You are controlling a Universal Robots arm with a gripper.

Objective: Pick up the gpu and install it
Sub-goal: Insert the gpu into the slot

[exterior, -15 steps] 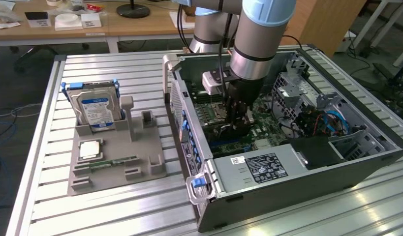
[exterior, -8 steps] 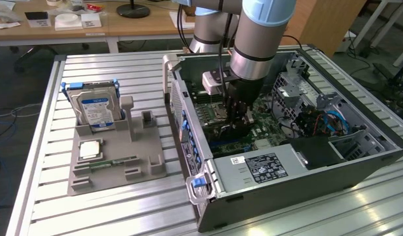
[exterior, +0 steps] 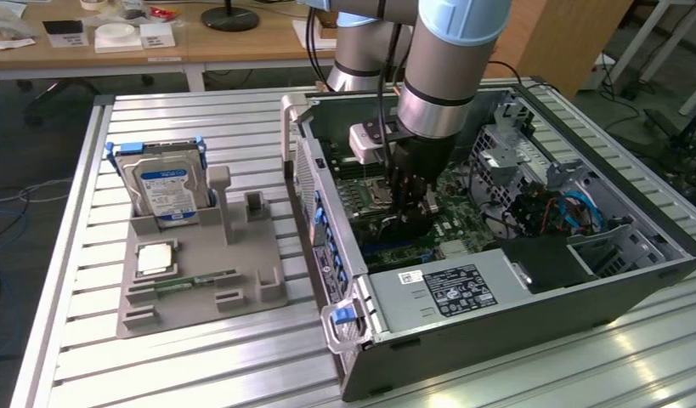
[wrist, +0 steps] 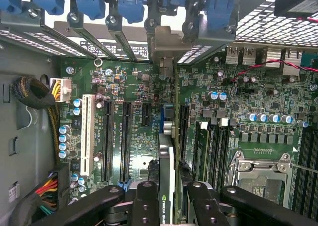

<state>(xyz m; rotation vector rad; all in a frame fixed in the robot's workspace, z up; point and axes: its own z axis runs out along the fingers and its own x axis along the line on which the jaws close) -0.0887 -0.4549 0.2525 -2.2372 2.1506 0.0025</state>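
My gripper [exterior: 409,217] is lowered into the open computer case [exterior: 619,285], just above the green motherboard [exterior: 466,234]. It is shut on the gpu [wrist: 167,156], a thin card seen edge-on that stands upright over the motherboard [wrist: 124,87]. The card's silvery bracket [wrist: 166,44] sits against the rear slot openings under the blue latches. The black fingers [wrist: 146,203] press on both sides of the card near its logo. The card lies along a long expansion slot beside the black slots [wrist: 125,139] and the white slot [wrist: 88,134]. In the exterior view the arm hides most of the card.
A grey parts holder [exterior: 200,293] on the slatted table carries a silver hard drive [exterior: 166,191], a processor chip [exterior: 157,257] and a green memory stick [exterior: 195,280]. Inside the case are the power supply [exterior: 455,289], a drive cage [exterior: 517,153], cables [wrist: 35,94] and the processor socket [wrist: 261,179].
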